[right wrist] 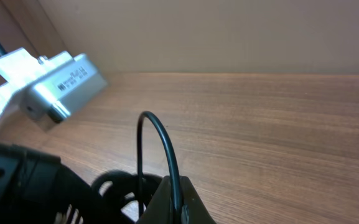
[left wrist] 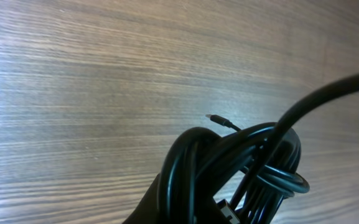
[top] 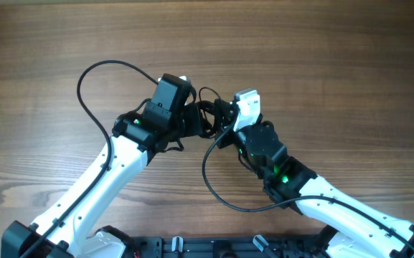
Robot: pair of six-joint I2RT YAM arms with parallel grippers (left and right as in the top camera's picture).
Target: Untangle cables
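Note:
The cables are a small black knot [top: 208, 115] held up in the air over the middle of the wooden table, between my two grippers. My left gripper [top: 191, 120] is at the knot's left side and shut on the bundle; the left wrist view shows the wound loops [left wrist: 229, 168] filling the jaws, with a small plug end [left wrist: 219, 121] sticking out. My right gripper [top: 224, 120] is at the knot's right side. In the right wrist view its fingers [right wrist: 179, 202] are pinched shut on one thin cable strand [right wrist: 157, 134] that arches up out of them.
The arms' own thicker black wires loop over the table, one at the far left [top: 92, 72] and one in front of the knot [top: 214, 186]. The left arm's silver camera block [right wrist: 55, 84] is close to my right gripper.

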